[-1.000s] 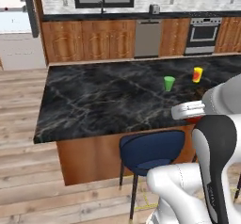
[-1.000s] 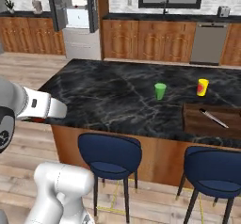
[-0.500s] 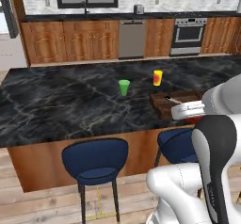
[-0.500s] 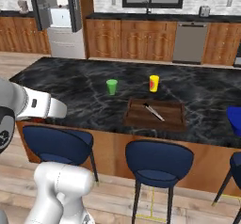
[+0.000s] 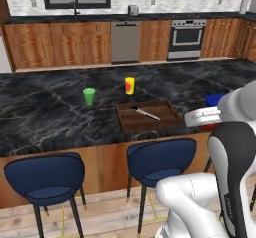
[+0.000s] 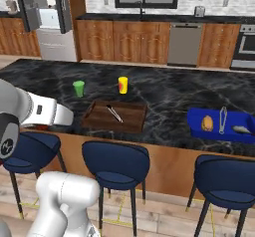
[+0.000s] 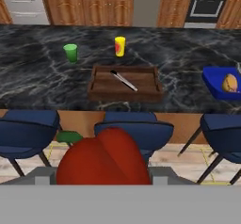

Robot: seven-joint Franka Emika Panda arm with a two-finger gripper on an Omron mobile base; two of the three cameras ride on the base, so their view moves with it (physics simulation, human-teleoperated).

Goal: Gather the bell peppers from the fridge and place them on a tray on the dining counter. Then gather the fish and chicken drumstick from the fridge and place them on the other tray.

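The gripper clamps a red bell pepper, green stem pointing toward ten o'clock; the brown wooden tray lies at twelve, long axis running three-to-nine.

Brown tray on dark counter, knife inside; green cup, yellow cup behind.

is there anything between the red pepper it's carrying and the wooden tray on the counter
Nothing on the counter blocks it. The red bell pepper sits in the gripper, short of the counter edge, with the blue stool below the path. The wooden tray lies straight ahead; a knife rests inside it, leaving bare room on both sides.
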